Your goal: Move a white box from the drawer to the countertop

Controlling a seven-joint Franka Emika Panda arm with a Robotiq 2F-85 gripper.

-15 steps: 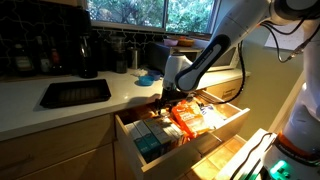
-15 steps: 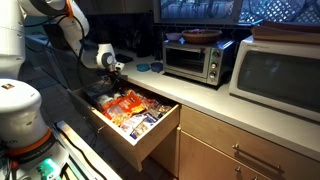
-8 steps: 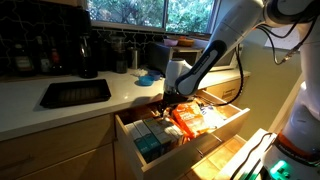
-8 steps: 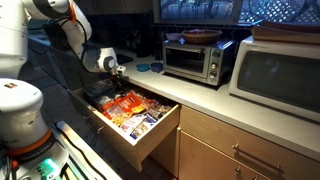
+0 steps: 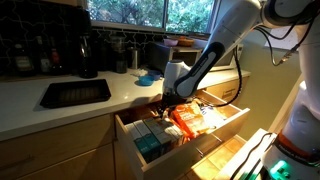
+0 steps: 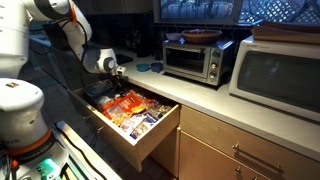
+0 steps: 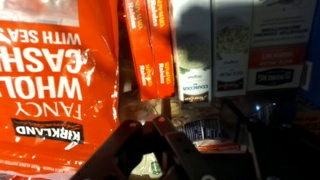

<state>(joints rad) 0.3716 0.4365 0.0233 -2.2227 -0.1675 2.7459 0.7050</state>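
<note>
The light wood drawer (image 5: pixel 200 138) stands pulled open below the pale countertop (image 5: pixel 30 105), and it also shows in an exterior view (image 6: pixel 150 135). My gripper (image 5: pixel 165 100) hangs over the drawer's back part, just above its contents (image 6: pixel 115 82). In the wrist view several slim white boxes (image 7: pixel 195 50) stand side by side beyond my gripper (image 7: pixel 150 123). Its fingertips (image 7: pixel 163 128) are apart, with nothing seen between them. Orange packets (image 7: pixel 150 45) lie beside the white boxes.
A large orange cashew bag (image 7: pixel 50 80) fills the drawer's middle. Teal-green boxes (image 5: pixel 150 142) sit at the drawer's front. The dark tray sits on the countertop. A toaster oven (image 6: pixel 195 58) and a microwave (image 6: pixel 280 75) stand on the counter.
The arm has shifted only slightly over the back of the drawer. Nothing in the drawer has moved.
</note>
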